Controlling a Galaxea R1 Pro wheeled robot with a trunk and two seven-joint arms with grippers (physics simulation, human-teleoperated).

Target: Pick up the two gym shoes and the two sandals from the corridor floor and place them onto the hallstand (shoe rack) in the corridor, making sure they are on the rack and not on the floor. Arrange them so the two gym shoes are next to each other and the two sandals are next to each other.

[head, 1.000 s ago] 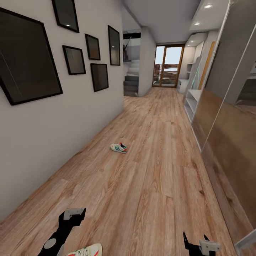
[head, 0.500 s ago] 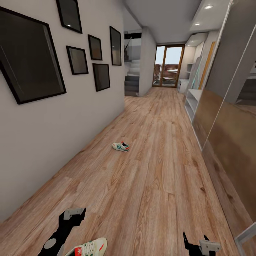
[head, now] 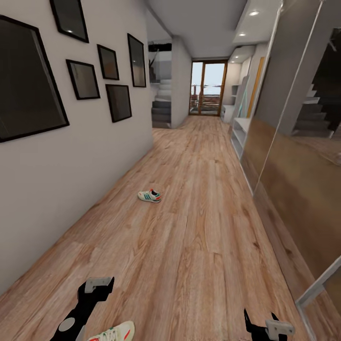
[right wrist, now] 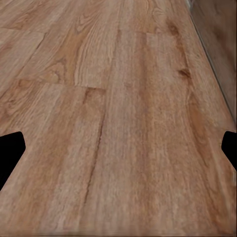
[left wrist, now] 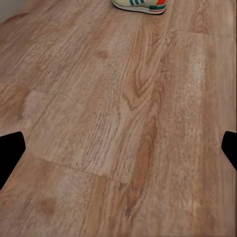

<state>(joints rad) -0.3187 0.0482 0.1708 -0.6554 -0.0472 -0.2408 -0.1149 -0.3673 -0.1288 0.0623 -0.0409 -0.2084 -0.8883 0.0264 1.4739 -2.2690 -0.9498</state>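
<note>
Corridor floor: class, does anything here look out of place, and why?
Yes. Two gym shoes lie apart on the wood floor: one sneaker out in the walkway near the picture wall, the other close below the left gripper. Neither is on the white rack along the right wall.

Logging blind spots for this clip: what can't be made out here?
- Near shoe: cut off by the head view's bottom edge, beside the left gripper.
- Far shoe: too small in head view for detail; cropped by the left wrist frame edge.
- Rack: distant, seen edge-on; contents unreadable.
- Right gripper: cut off; jaws unclear.
</note>
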